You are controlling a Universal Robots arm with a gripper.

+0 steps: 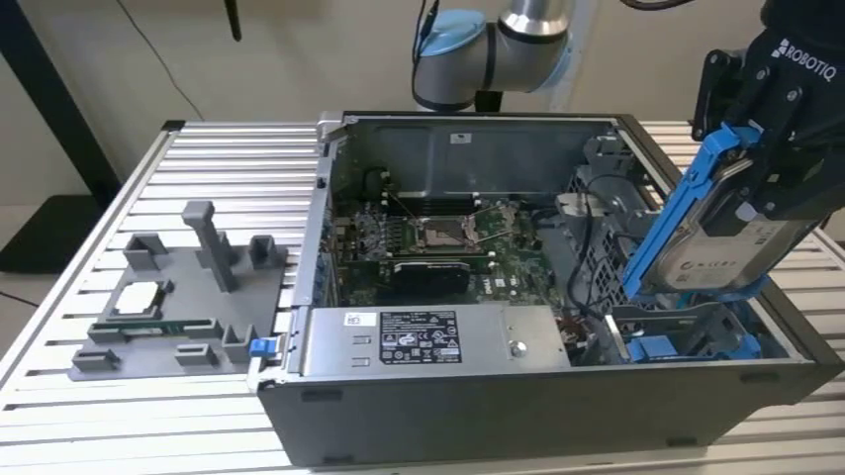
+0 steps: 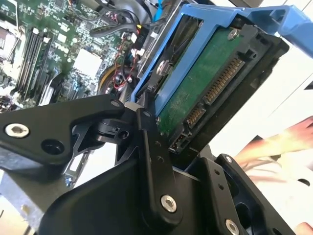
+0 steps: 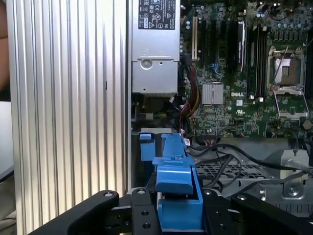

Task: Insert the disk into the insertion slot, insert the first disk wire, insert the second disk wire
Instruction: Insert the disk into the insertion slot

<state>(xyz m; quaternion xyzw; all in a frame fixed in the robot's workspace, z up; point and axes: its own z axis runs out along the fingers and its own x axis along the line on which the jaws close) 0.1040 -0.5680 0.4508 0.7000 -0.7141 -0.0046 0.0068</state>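
My gripper (image 1: 753,183) is shut on the disk (image 1: 719,252), a silver-grey drive with a white label in a bright blue carrier (image 1: 676,198). The disk hangs steeply tilted over the right end of the open computer case in the exterior view. Its lower end is just above the insertion slot (image 1: 687,344), a grey bay with blue latch tabs. In the second wrist view the disk's green circuit board (image 2: 195,88) and connectors face the camera, with a black finger (image 2: 152,147) against the carrier's edge. Black cables (image 3: 220,152) lie loose beside the bay; which are the disk wires I cannot tell.
The grey power-supply box (image 1: 422,336) sits along the case's front wall, with the motherboard (image 1: 436,237) behind it. A perforated metal cage (image 3: 234,170) lies beside the bay. On the slatted table (image 1: 79,416), at the exterior view's left, stands a grey fixture (image 1: 185,297) with small parts.
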